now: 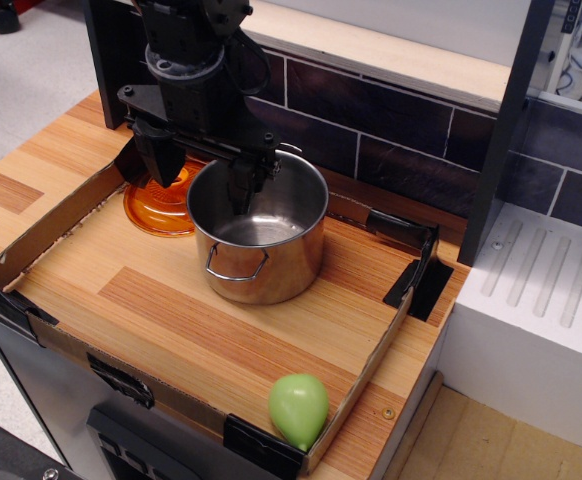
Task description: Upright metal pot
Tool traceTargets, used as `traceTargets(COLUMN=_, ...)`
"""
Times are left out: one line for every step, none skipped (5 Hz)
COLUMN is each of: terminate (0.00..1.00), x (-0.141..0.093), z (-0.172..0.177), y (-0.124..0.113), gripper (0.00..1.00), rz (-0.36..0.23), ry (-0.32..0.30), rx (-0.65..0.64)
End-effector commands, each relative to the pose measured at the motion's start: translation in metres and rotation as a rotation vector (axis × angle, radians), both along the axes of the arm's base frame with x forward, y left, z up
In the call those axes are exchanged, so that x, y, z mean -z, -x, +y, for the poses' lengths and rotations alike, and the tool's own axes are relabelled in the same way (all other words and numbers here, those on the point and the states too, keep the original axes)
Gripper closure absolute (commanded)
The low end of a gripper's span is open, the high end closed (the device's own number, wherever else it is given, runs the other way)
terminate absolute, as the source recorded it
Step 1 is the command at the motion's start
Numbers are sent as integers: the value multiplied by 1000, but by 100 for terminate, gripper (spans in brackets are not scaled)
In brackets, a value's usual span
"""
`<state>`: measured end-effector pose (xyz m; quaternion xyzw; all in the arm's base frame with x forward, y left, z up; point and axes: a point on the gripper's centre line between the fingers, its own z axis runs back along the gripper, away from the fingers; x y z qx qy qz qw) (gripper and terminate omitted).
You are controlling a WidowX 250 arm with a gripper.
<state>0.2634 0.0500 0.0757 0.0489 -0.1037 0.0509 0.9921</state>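
The metal pot (pixel 271 262) stands upright on the wooden board, mouth up, with one wire handle facing the front. My gripper (pixel 199 172) is open and straddles the pot's back-left rim. One finger (pixel 241 187) hangs inside the pot and the other finger (pixel 156 160) is outside it, over the orange lid. Neither finger visibly grips the rim.
A flat orange plastic lid (pixel 154 205) lies just left of the pot. A green pear-shaped object (pixel 299 408) sits at the front right corner. A low cardboard wall (pixel 41 238) with black corner clips rims the board. A dark tiled wall (pixel 391 130) rises behind.
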Motion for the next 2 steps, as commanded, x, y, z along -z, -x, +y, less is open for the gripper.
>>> traceTargets(terminate=0, x=-3, z=2, y=-1, gripper=0, rz=-35, ry=-5, rx=-6)
traceTargets(terminate=100, x=-3, z=2, y=-1, gripper=0, rz=-35, ry=-5, rx=-6)
